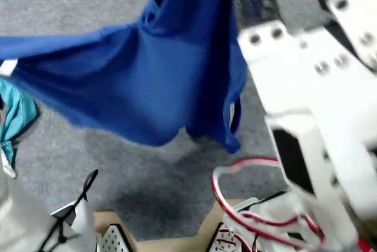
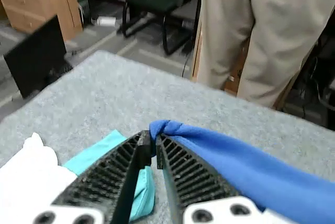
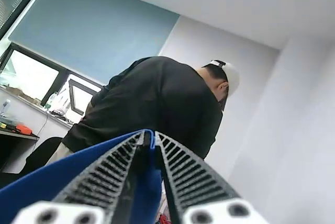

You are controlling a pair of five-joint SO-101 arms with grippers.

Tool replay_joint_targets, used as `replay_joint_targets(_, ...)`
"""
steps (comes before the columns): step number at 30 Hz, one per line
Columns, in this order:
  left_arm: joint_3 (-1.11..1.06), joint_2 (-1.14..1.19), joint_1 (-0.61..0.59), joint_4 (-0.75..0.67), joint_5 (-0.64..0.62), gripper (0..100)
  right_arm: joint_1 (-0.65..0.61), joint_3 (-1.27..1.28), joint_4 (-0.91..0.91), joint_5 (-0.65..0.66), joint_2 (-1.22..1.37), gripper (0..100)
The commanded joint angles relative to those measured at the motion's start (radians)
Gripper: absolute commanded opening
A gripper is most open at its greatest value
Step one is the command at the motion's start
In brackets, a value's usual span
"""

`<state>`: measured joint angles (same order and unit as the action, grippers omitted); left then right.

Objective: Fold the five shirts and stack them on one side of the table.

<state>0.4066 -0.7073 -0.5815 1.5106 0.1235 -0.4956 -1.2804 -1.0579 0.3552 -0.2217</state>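
The left tool [image 2: 154,140] and right tool [image 3: 154,136] each pinch the blue shirt [image 1: 147,69] above the tabletop [image 1: 147,175]. A teal shirt [image 2: 99,150] (white shirt [image 2: 26,171] beside it) lies below.

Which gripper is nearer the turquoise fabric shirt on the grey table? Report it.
Left. The left gripper, shut on the blue fabric shirt, sits well above the turquoise shirt; the right gripper, also clamping blue fabric, points up off the grey table, farther away.
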Motion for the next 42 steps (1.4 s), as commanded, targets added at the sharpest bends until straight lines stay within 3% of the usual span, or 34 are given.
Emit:
replay_joint_targets(1,0.002,-0.071,0.0,-0.023,-0.006,2,-0.012,-0.102,-0.057,0.012,-0.001,0.5)
replay_joint_targets(16,-0.003,-0.197,-0.002,-0.066,-0.008,2,-0.013,-0.242,-0.054,0.008,0.008,0.5)
replay_joint_targets(21,-0.098,-0.18,-0.003,-0.127,-0.009,2,-0.008,-0.12,-0.077,0.008,0.041,0.5)
replay_joint_targets(28,-0.31,-0.182,-0.005,-0.295,-0.005,2,0.147,0.136,-0.071,0.006,0.128,0.5)
replay_joint_targets(32,-0.529,-0.17,0.006,-0.453,-0.009,2,0.202,0.275,-0.046,0.006,0.213,0.5)
replay_joint_targets(39,-1.085,-0.163,0.129,-0.956,-0.003,2,0.251,0.45,0.138,0.006,0.415,0.5)
replay_joint_targets(42,-1.238,-0.108,0.163,-1.152,0.058,2,0.259,0.484,0.218,0.006,0.512,0.5)
